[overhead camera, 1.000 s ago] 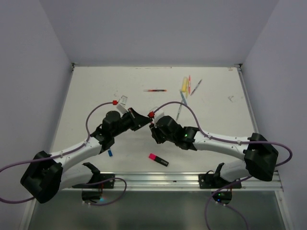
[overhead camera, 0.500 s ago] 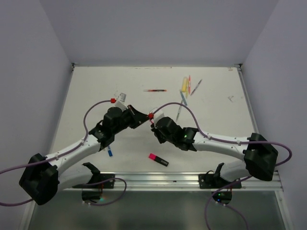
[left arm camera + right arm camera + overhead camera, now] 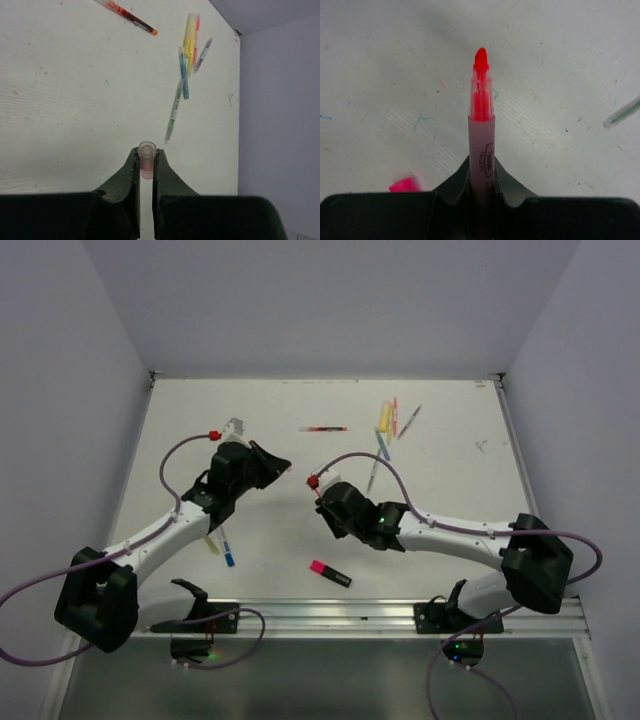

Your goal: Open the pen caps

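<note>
nothing really readable here tbh. the pink highlighter (image 3: 481, 125) has a small dark boxed print running lengthwise on its pale barrel, but the letters are too blurry to make out, and the bottom of it sits down between the right gripper (image 3: 481, 167) fingers. the green pen (image 3: 173, 112), lying in the far right part of the table (image 3: 75, 100), has a pale label band with tiny marks, also unreadable.

A: The cap (image 3: 147, 159) is clear pinkish plastic, smooth?
B: Yes; the pen (image 3: 481, 135) barrel is frosted plastic (its red tip duller). Table (image 3: 560, 75) matt white, faintly ribbed, ink-scuffed.
A: And the fingers (image 3: 127, 177), matt black plastic.
</note>
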Tool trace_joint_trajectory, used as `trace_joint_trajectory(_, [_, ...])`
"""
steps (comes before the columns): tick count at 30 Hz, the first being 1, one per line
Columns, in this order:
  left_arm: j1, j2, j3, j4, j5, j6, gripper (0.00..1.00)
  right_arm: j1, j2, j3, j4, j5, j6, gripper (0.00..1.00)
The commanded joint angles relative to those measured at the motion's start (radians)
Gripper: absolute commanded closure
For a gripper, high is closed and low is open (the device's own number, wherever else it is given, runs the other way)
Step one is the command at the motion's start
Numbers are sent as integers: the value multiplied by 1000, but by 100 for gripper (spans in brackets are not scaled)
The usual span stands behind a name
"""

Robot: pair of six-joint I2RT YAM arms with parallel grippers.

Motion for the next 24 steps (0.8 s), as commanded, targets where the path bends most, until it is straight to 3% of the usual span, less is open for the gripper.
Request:
trace_joint_trajectory(1, [1, -4, 2, -18, -15, 124, 100, -17, 93, 143, -54, 29, 35, 100])
trace_joint_trajectory(5, [1, -32, -41, -12, -17, 194, 100, -75, 178, 204, -60, -52, 69, 100])
trace_joint_trajectory(11, [4, 9, 17, -90, -75, 260, 100, -94, 208, 194, -30, -141, 75, 100])
trace_joint_trajectory(21, [28, 250, 191, -176, -159, 313, 100, -111, 323, 257, -10, -293, 64, 100])
trace_joint_trajectory(24, [65, 329, 245, -184, -139, 331, 100, -117, 376, 283, -11, -324, 51, 91])
